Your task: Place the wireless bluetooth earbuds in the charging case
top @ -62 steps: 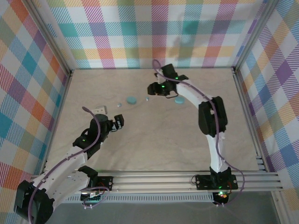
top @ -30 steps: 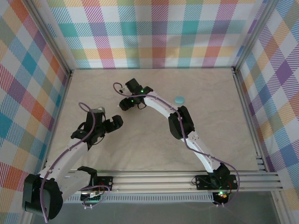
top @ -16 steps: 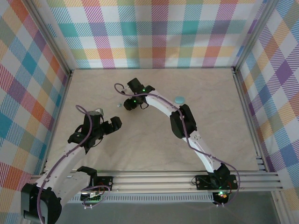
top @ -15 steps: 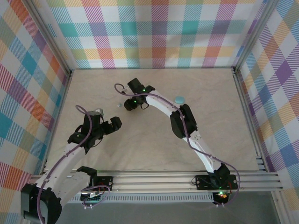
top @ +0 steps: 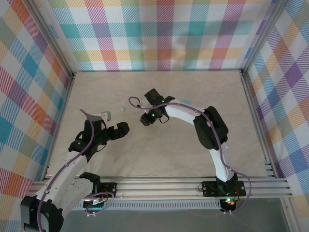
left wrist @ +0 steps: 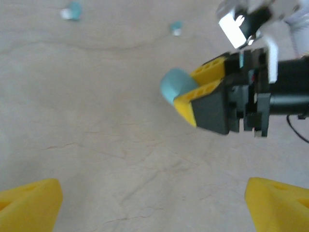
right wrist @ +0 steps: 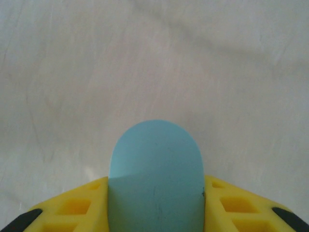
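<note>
Two earbuds (left wrist: 176,28) lie loose on the table (top: 159,154), toward the far edge and left of the middle, a little apart from each other. You'd expect them to be light, smooth and rounded, quick to squirt out of a pinch, so take one gently across its fattest part. Nearer the middle, your right end effector (top: 146,119) is clamped on a pale blue case (right wrist: 155,159). Your left end effector (top: 120,129) hangs wide open, holding nothing, toward the left edge.
</note>
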Controlling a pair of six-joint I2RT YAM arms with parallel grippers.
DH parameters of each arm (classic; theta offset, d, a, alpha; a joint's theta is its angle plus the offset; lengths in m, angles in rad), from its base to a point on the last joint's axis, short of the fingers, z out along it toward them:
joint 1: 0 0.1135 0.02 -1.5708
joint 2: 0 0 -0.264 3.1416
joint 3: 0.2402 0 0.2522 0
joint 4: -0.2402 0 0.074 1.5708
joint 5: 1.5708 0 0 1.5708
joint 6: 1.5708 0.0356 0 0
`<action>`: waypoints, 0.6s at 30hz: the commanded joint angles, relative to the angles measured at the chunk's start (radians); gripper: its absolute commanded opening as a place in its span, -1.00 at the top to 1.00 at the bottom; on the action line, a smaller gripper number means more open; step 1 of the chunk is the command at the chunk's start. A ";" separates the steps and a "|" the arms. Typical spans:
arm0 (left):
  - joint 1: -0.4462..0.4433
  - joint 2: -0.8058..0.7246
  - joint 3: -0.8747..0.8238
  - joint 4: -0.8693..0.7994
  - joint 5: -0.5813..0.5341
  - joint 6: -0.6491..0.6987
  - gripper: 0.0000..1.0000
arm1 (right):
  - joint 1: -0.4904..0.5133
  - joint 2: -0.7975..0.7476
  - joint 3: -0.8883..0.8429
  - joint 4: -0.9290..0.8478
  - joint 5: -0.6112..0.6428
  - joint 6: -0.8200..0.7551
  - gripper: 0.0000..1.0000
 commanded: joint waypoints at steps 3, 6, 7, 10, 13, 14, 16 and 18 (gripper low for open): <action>0.009 0.036 -0.054 0.191 0.241 0.050 -0.84 | -0.003 -0.122 -0.226 0.057 -0.031 -0.096 0.44; -0.004 0.092 -0.033 0.212 0.281 0.063 -0.82 | -0.003 -0.169 -0.323 0.076 -0.034 -0.116 0.45; -0.010 0.109 -0.021 0.207 0.279 0.070 -0.82 | -0.002 -0.174 -0.328 0.077 -0.034 -0.115 0.45; -0.027 0.157 0.026 0.170 0.270 0.114 -0.82 | -0.003 -0.169 -0.295 0.057 -0.043 -0.109 0.29; -0.031 0.179 0.058 0.147 0.248 0.150 -0.84 | -0.003 -0.167 -0.290 0.060 -0.054 -0.104 -0.06; -0.031 0.181 0.063 0.140 0.240 0.158 -0.84 | -0.003 -0.169 -0.294 0.058 -0.056 -0.102 -0.12; -0.031 0.182 0.069 0.132 0.221 0.165 -0.87 | -0.003 -0.181 -0.310 0.064 -0.046 -0.092 -0.22; -0.032 0.178 0.070 0.130 0.206 0.164 -0.89 | -0.012 -0.198 -0.336 0.077 -0.035 -0.071 -0.27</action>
